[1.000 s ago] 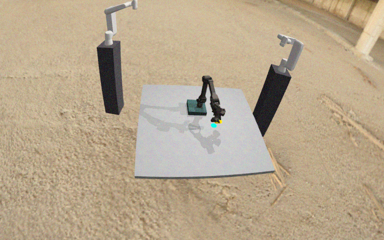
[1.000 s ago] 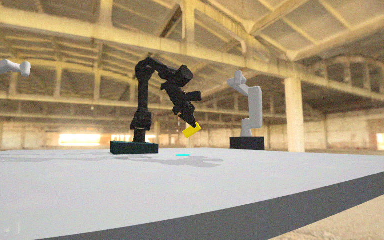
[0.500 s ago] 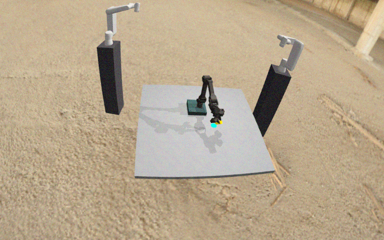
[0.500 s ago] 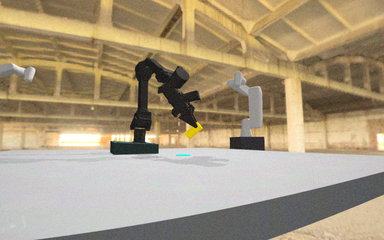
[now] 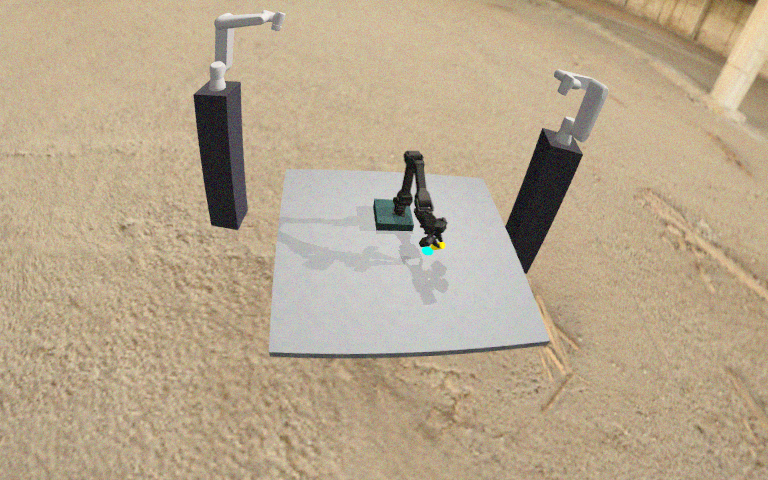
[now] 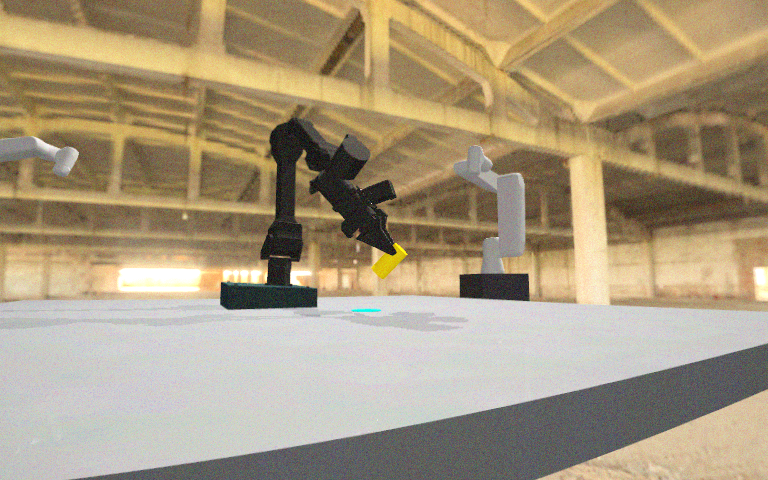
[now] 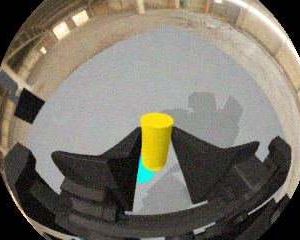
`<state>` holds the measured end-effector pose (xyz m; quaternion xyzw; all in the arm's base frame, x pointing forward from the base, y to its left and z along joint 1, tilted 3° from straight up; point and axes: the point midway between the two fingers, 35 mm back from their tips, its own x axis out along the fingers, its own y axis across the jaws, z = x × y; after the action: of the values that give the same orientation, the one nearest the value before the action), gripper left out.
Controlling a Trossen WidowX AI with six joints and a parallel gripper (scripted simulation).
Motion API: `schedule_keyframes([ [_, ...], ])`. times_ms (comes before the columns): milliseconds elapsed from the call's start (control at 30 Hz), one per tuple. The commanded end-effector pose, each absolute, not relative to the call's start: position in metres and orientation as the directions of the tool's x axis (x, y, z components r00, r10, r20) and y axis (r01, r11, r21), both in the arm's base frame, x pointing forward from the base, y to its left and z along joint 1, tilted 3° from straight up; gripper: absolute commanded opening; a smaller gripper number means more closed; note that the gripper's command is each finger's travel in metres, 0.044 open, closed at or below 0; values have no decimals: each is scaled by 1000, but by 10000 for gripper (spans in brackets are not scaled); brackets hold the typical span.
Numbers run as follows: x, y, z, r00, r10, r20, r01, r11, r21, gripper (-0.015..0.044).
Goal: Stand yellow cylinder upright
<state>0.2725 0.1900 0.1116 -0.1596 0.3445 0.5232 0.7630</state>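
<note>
The black pincer [image 6: 387, 248] gripped the smooth yellow tall cylinder [image 6: 389, 260] in the air above the flat cyan circle [image 6: 366, 310] on the matte grey tabletop [image 6: 198, 368], its long axis tilted diagonally.

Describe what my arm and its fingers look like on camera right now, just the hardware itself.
The arm is matte black all over, built of slim straight links with chunky cylindrical joints, on a dark teal square base. The gripper ends in two black wedge-shaped fingers. No cables, labels or markings are visible.
</note>
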Motion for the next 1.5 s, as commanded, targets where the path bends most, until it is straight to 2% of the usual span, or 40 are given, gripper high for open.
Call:
schedule_keyframes([
  [0, 273, 189, 111, 220, 703, -676, -906, 404, 125, 105],
  [1467, 277, 177, 117, 278, 847, -453, -916, 376, 142, 105],
])
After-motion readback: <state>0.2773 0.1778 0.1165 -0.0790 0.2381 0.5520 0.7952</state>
